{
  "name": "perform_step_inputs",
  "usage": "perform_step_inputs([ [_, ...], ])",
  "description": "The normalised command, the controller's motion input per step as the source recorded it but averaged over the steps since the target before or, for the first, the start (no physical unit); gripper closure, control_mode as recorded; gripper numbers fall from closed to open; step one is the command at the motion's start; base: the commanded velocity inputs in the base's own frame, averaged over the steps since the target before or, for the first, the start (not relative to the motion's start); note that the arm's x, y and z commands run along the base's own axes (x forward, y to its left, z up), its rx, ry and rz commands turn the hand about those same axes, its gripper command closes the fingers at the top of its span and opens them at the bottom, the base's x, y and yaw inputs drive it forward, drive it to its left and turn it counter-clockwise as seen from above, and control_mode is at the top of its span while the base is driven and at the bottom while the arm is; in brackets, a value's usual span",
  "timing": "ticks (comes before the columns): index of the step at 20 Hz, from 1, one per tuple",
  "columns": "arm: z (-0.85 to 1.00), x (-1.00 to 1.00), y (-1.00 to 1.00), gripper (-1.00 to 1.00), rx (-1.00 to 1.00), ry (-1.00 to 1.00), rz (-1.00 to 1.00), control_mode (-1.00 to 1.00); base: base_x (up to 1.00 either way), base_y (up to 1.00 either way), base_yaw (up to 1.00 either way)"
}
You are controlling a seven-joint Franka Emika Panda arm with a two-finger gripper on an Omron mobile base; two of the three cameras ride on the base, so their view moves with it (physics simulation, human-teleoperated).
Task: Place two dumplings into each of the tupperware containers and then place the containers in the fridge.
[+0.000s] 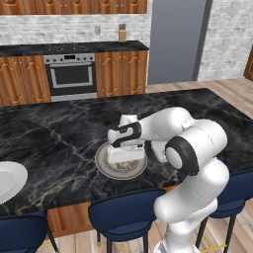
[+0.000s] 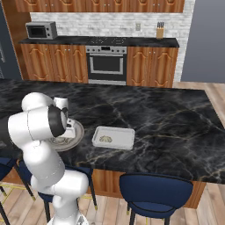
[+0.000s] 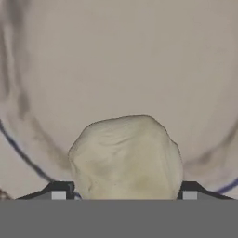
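Note:
My gripper (image 3: 123,191) points down over a round grey plate (image 1: 103,167) near the island's front edge. A pale beige dumpling (image 3: 125,158) lies on that plate between my two dark fingertips (image 3: 58,190), which stand close to its sides; the jaws are still open. To the right of the plate (image 2: 77,139) sits a shallow pale tupperware container (image 2: 125,140) with one dumpling (image 2: 105,139) inside it. The fridge (image 1: 175,39) is the tall dark unit at the far left beyond the island, its door closed.
A round white plate (image 1: 7,180) lies at the island's left edge. Blue stools (image 1: 126,212) line the near side. The steel oven (image 1: 71,74) and wooden cabinets stand along the back wall, with a microwave (image 2: 40,30) on the counter.

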Motion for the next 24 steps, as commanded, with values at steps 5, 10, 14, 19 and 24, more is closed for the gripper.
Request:
perform_step_inputs([
  [5,0.21,-0.03,-0.07,1.00,0.00,-0.02,0.00,-1.00,0.00,0.00,0.00],
  [10,0.88,-0.52,-0.53,1.00,0.00,-0.01,-0.03,-1.00,0.00,0.00,0.00],
  [14,0.52,-0.60,-0.97,1.00,0.00,0.05,-0.09,-1.00,0.00,0.00,0.00],
  [19,0.17,-0.01,-1.00,1.00,0.00,0.03,-0.03,-1.00,0.00,0.00,0.00],
  [24,0.00,0.39,-1.00,1.00,-0.02,0.05,-0.05,-1.00,0.00,0.00,0.00],
])
